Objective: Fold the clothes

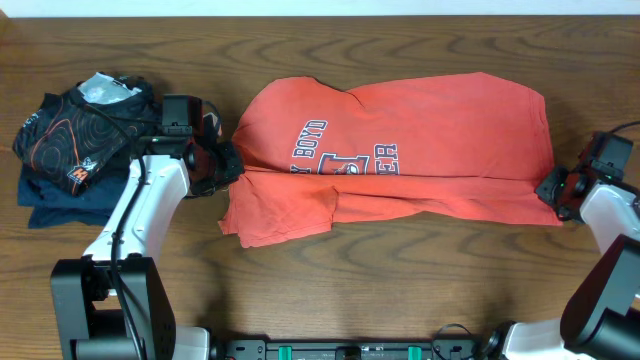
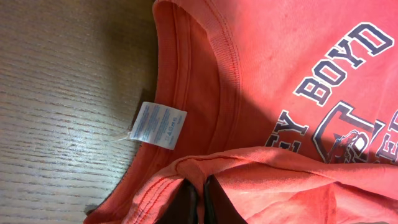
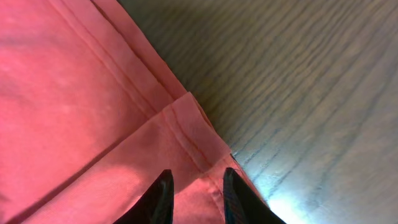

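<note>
Your coral T-shirt (image 1: 400, 150) lies spread across mid desk (image 1: 400, 290), print up, w/ its near edge folded over the lower part. L pincer (image 2: 200, 202) sits at the shirt's collar side, fingers nearly together, pinching a fold of red fabric just below the white label (image 2: 158, 124). R pincer (image 3: 198, 196) is at the opposite hem corner, fingers apart, straddling the cloth w/o clamping it. Far left: a black orange-lined garment (image 1: 70, 125) rests atop a navy one (image 1: 60, 205).

Coral-red lettered T-shirt (image 1: 400, 140), partly folded lengthwise.
</note>
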Robot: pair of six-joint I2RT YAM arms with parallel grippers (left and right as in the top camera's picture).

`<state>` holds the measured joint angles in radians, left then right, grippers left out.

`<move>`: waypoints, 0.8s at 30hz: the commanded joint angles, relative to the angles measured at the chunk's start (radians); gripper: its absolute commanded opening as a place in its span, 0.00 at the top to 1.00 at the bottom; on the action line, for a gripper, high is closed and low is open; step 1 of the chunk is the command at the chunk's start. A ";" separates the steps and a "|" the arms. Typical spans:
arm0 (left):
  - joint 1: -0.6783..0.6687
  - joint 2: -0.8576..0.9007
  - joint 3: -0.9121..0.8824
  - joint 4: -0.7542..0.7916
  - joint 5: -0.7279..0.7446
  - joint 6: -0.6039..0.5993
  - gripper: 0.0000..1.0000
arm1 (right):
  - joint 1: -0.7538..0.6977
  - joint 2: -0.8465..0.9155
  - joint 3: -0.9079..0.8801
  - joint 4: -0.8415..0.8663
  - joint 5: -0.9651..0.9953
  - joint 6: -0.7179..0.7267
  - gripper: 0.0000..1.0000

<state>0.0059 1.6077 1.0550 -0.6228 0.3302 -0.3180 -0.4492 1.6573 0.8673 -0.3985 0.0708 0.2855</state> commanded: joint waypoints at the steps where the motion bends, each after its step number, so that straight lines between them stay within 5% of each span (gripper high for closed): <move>1: 0.008 0.005 -0.002 0.001 -0.016 -0.006 0.94 | -0.003 0.051 -0.012 0.011 -0.015 0.036 0.75; 12: 0.008 0.005 -0.002 0.000 -0.016 -0.006 0.94 | -0.003 0.074 -0.001 0.040 -0.023 0.036 0.99; 24: 0.008 0.005 -0.002 0.003 -0.017 -0.006 0.94 | -0.010 0.048 0.041 0.016 -0.024 0.036 0.99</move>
<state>0.0059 1.6077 1.0550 -0.6220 0.3302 -0.3180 -0.4503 1.7157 0.8825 -0.3809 0.0536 0.3119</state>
